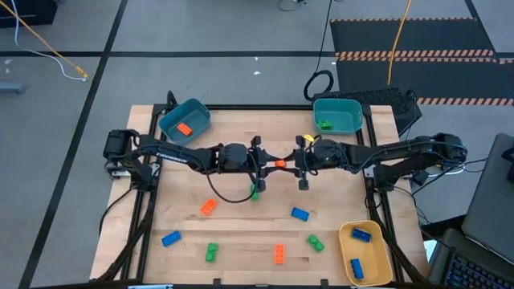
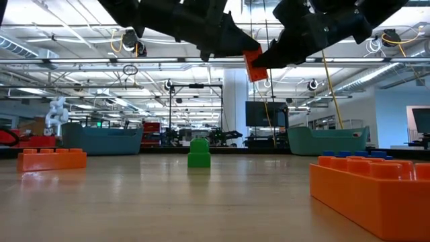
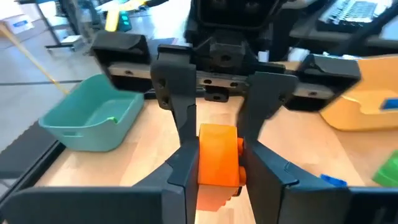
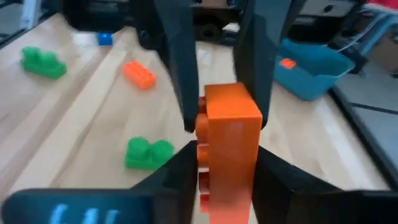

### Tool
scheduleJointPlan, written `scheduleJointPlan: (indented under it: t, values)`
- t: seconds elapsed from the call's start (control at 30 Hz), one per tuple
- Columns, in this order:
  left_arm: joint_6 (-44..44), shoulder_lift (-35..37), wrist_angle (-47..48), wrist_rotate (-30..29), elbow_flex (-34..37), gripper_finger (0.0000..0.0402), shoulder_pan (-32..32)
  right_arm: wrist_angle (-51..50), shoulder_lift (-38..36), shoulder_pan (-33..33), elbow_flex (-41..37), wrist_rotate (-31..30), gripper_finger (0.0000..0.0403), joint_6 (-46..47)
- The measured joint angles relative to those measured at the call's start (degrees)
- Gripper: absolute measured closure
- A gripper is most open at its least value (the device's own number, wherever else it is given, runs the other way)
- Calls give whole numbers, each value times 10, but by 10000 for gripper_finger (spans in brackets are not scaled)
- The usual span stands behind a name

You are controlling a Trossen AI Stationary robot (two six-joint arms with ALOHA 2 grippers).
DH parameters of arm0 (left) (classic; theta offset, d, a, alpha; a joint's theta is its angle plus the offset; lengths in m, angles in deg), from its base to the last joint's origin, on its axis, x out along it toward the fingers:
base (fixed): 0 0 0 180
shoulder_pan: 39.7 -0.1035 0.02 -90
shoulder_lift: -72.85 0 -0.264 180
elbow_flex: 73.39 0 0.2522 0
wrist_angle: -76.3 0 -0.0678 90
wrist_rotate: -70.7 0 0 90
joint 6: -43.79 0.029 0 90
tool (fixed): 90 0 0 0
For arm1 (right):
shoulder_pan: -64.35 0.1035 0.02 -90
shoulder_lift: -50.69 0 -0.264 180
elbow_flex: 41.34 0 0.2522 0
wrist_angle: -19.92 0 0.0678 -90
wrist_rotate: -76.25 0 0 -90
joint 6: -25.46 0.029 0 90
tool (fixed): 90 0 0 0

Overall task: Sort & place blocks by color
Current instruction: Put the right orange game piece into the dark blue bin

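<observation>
An orange block [image 1: 280,163] hangs above the middle of the table between my two grippers, which meet tip to tip. My left gripper [image 1: 271,164] comes from the table's left and is shut on the block [image 3: 217,158]. My right gripper [image 1: 289,163] comes from the table's right and is shut on the same block [image 4: 230,143]. Loose blocks lie flat on the table: an orange one [image 1: 208,206], a green one [image 1: 254,193], a blue one [image 1: 300,213], and several more along the near edge. My left gripper pinches the orange block's two opposite sides [image 3: 202,155] between its two fingers, at the end toward the table's left. The fingers come in about level from the table's left. The block is lifted clear of the table. My right gripper has its two fingers against the block's sides [image 4: 249,168], at the end toward the table's right. The fingers come in about level from the table's right, facing the left fingers. The block's studs [image 4: 202,124] point sideways.
A teal bin [image 1: 171,122] at the far left holds an orange block [image 1: 184,128]. A second teal bin [image 1: 345,120] at the far right holds a green block [image 1: 324,124]. A yellow bin [image 1: 347,257] at the near right holds blue blocks.
</observation>
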Motion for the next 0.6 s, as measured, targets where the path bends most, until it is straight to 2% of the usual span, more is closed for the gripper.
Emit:
scheduleJointPlan:
  t: [0.17, 0.3, 0.5, 0.6]
  values:
    - [18, 15, 39, -44, 2, 302, -4, 6, -2, 0, -4, -45, 181, 3]
    - [9, 43, 94, -71, 1, 306, -23, 0, -3, 0, -15, -78, 131, -1]
    - [-4, 86, 139, -75, 0, 302, -43, -10, -3, 0, -20, -124, 103, -19]
    - [-3, 110, 175, -106, 1, 303, -45, -23, -3, 0, -20, -155, 103, -20]
